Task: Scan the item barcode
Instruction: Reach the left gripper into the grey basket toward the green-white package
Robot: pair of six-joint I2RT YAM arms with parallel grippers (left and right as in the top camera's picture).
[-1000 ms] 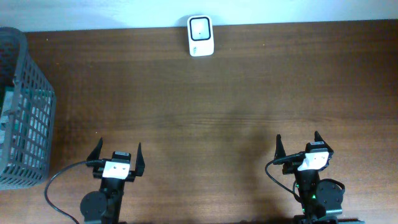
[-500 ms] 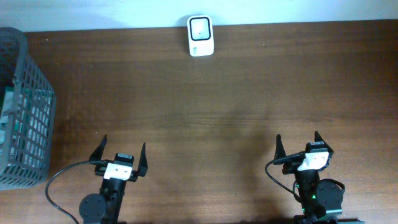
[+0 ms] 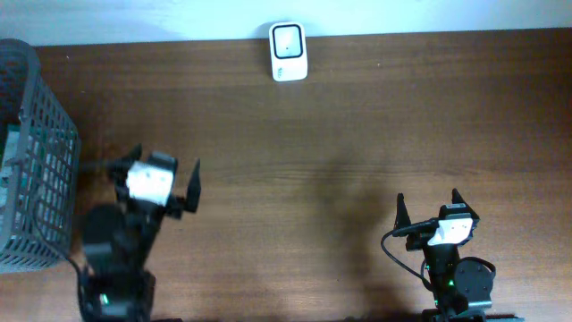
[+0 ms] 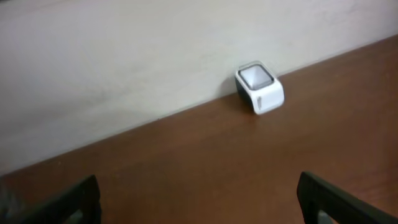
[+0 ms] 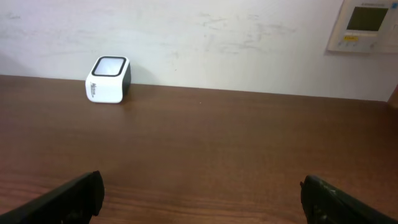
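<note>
We see a big brown table. On its left side stands a grey basket. Our left gripper hangs near the basket, fingers wide apart, holding nothing. Our right gripper sits far off on the right, also wide apart and empty. The little white scanner is at the far edge, in the middle. The item looks like the pale green thing inside the basket, left of our left gripper. We think that arm should reach for it.
</note>
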